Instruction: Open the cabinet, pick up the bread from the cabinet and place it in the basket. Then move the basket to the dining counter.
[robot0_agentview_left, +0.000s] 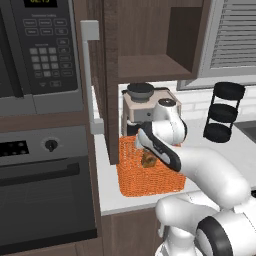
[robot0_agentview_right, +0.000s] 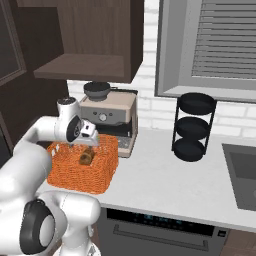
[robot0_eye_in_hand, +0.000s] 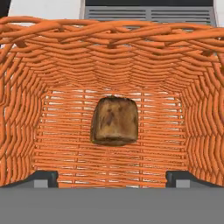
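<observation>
At the bench's left end, beside the coffee machine (robot0_agentview_right: 107, 117), the small golden-brown bread (robot0_eye_in_hand: 114, 120) lies inside the bright orange woven basket (robot0_agentview_left: 131, 181). The claw (robot0_eye_in_hand: 112, 178) hangs above, fingers apart, empty. A one-sided rim grip could tip the basket.

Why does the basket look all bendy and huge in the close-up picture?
Hand view: the camera sits close, so the orange basket walls bulge and curve around the sharp bread. Left and right base views: the basket looks small and straight-sided, evenly lit.
</observation>
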